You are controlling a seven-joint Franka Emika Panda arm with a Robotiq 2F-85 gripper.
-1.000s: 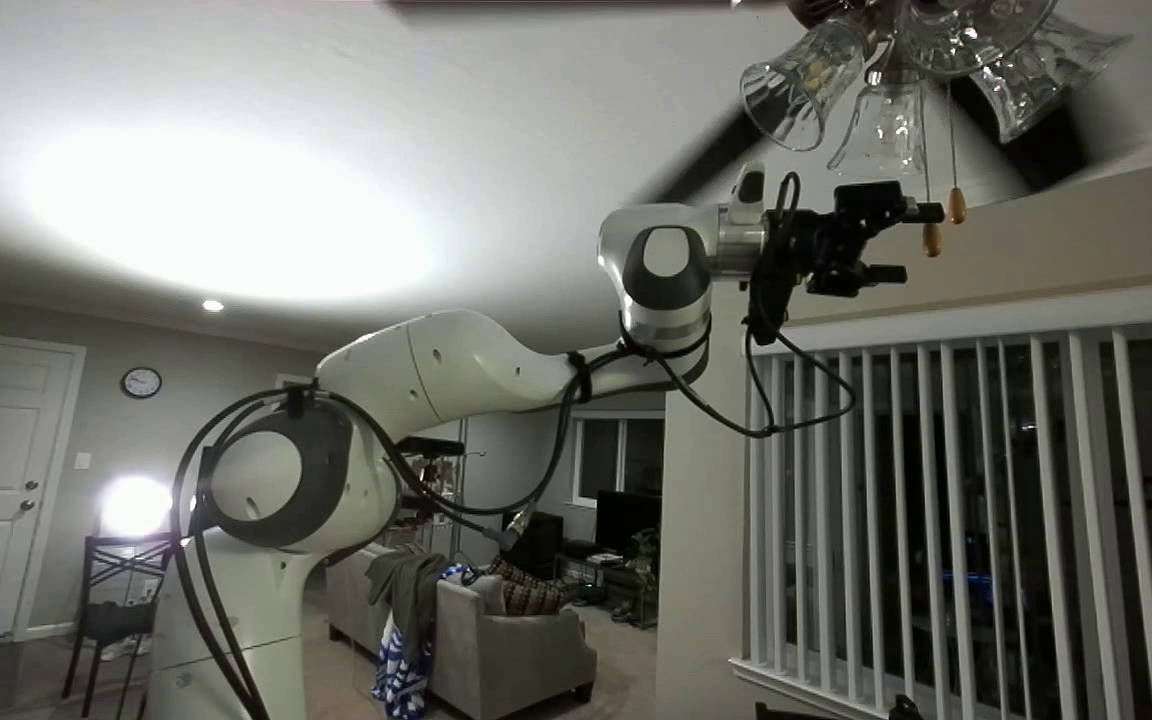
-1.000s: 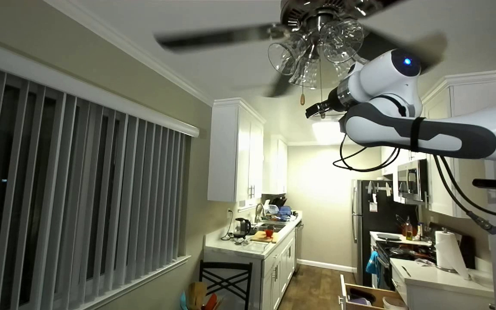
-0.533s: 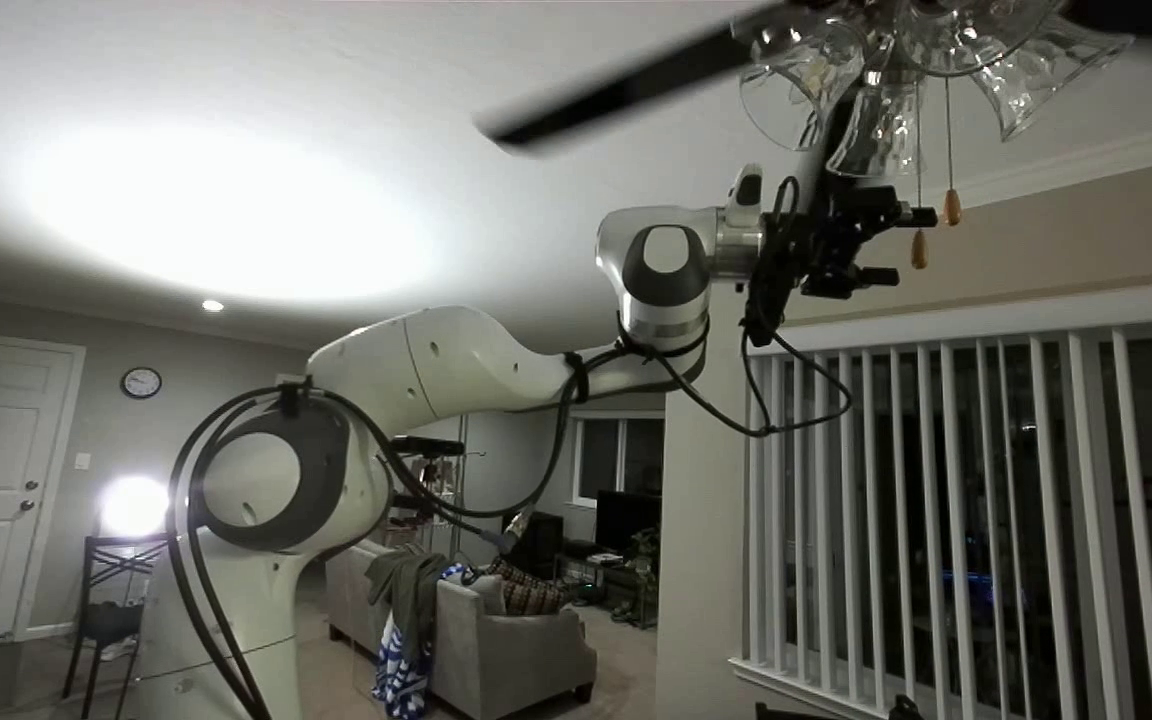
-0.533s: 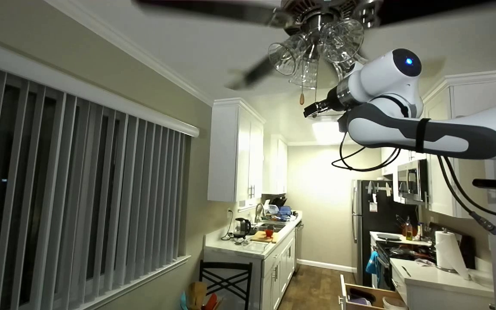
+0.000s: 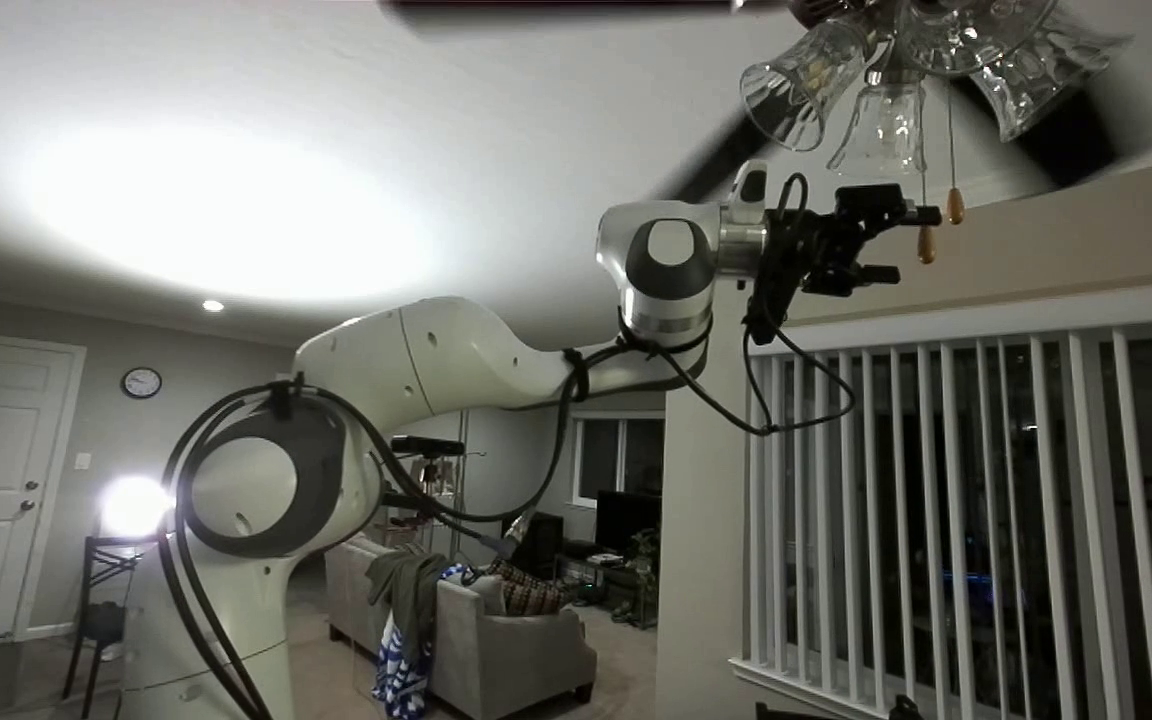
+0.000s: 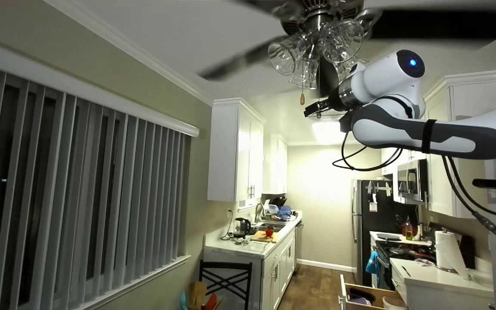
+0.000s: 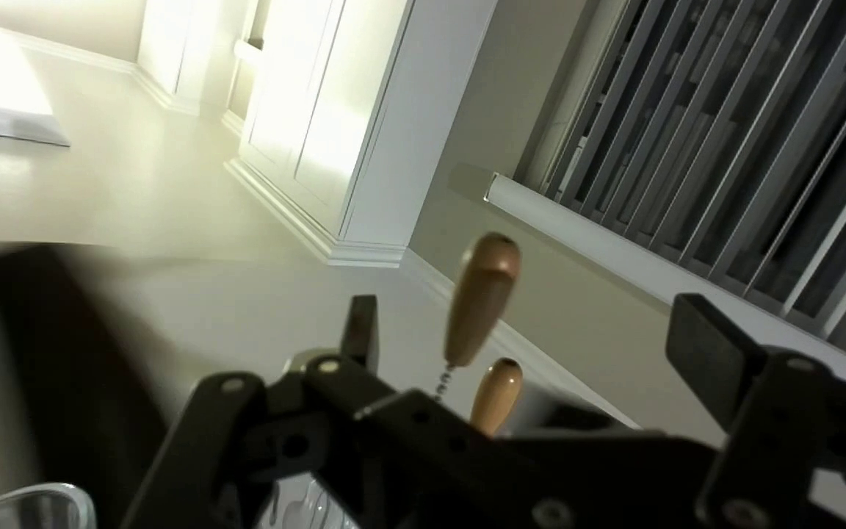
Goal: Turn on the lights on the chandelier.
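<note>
The chandelier (image 6: 318, 21) is a ceiling fan with dark blurred blades. Its lights (image 5: 881, 125) are clear flared glass shades with no glow in them; they also show in the other exterior picture (image 6: 342, 41). Two wooden pull knobs hang on thin chains: a lower knob (image 5: 926, 245) and a higher knob (image 5: 955, 206). My gripper (image 5: 902, 245) is open and empty below the shades, its upper fingertip close beside the lower knob's chain; touching, I cannot tell. In the wrist view one knob (image 7: 482, 301) appears between the spread fingers (image 7: 537, 342), the other knob (image 7: 497, 395) partly hidden behind the gripper.
Fan blades (image 6: 446, 23) sweep above the arm. Vertical blinds (image 5: 936, 500) cover the window behind the gripper. White upper cabinets (image 6: 230, 150) and a lit kitchen stand further back. Black cables (image 5: 806, 425) loop below the wrist.
The fan blades are in different positions. The lower knob and its chain have swung slightly beside the upper fingertip. The arm's elbow has shifted a little; the gripper has barely moved and stays open.
</note>
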